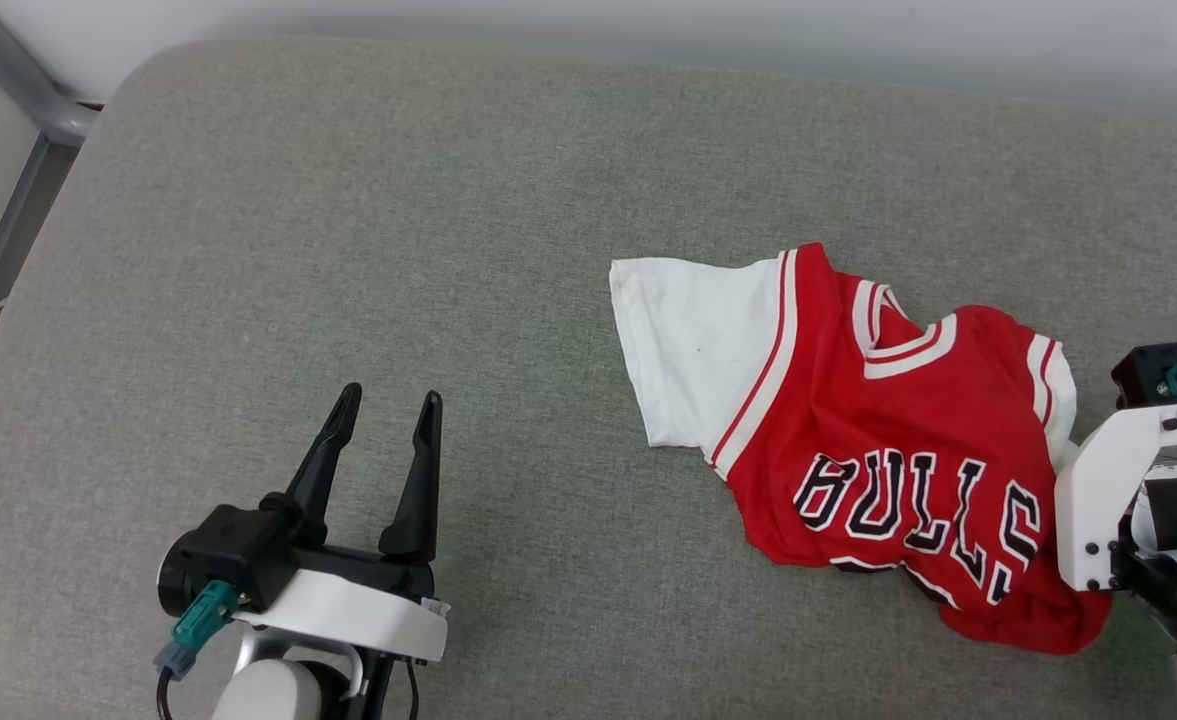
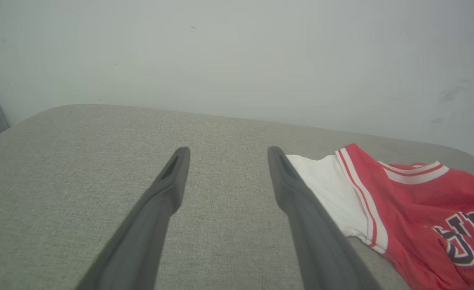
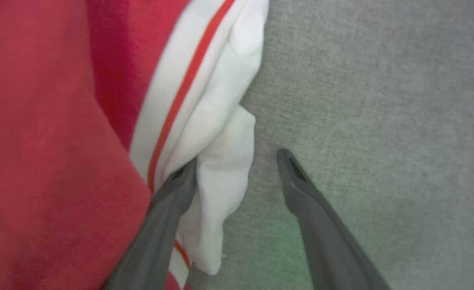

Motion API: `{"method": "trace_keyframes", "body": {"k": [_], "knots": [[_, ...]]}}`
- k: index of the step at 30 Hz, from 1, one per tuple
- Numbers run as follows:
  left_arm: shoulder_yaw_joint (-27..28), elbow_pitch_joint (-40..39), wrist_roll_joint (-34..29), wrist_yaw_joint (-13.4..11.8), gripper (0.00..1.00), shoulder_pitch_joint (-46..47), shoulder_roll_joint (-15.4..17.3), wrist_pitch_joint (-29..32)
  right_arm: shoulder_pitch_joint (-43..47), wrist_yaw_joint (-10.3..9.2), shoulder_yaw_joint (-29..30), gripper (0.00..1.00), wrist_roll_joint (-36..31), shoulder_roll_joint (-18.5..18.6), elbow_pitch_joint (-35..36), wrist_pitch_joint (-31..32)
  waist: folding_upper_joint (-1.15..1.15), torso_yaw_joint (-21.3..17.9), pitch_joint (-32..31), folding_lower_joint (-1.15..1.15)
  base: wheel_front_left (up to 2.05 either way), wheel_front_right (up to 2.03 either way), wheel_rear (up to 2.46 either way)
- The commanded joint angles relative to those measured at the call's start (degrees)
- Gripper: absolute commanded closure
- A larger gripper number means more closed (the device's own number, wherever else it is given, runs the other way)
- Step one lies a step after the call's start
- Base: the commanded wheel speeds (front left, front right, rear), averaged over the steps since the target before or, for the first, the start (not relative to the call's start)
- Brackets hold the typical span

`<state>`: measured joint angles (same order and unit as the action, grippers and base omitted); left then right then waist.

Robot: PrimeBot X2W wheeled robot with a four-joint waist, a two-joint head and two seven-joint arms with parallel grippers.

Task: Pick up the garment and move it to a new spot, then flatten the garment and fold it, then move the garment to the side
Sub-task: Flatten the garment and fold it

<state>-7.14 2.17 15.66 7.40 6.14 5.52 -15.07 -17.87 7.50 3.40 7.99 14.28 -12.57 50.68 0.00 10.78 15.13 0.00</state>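
Two claws spread, left claw (image 1: pixel 390 395) over cushion (image 1: pixel 348 200), right claw (image 3: pixel 237 157) astride garment (image 1: pixel 888 420) sleeve (image 3: pixel 220 169), lettering (image 1: pixel 908 500) partly folded under.

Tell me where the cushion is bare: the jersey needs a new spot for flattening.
Bare: the wide cushion stretch between the left gripper and the white sleeve of the garment, plus the strip beyond it toward the wall. Crowded: the right side, where the garment meets the open right gripper.

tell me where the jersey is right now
In the head view the jersey lies crumpled on the right side of the grey cushion, next to the right hand, whose open fingers straddle its white sleeve edge.
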Motion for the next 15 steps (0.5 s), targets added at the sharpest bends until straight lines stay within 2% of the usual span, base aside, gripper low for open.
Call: {"method": "trace_keyframes", "body": {"k": [1, 2, 15], "knots": [[0.0, 0.0, 0.0, 0.1, 0.0, 0.6, 0.3, -0.2, 1.0, -0.02, -0.9, 0.0, -0.4, -0.6, -2.6, 0.0, 0.0, 0.6, 0.5, 0.0, 0.0, 0.0, 0.0], [0.0, 0.1, 0.2, 0.1, 0.0, 0.7, 0.4, -0.2, 1.6, -0.02, -1.3, 1.0, -0.4, -0.5, -5.1, -0.5, 0.0, 0.7, 0.5, 0.0, 0.0, 0.0, 0.0], [1.2, 0.2, -0.3, 0.1, 0.0, -0.5, 0.8, -0.2, -3.5, -0.05, 3.8, 1.0, -2.9, 3.8, -5.4, -12.1, 0.0, -3.5, -2.9, 0.0, 0.0, 0.0, 0.0]]}}
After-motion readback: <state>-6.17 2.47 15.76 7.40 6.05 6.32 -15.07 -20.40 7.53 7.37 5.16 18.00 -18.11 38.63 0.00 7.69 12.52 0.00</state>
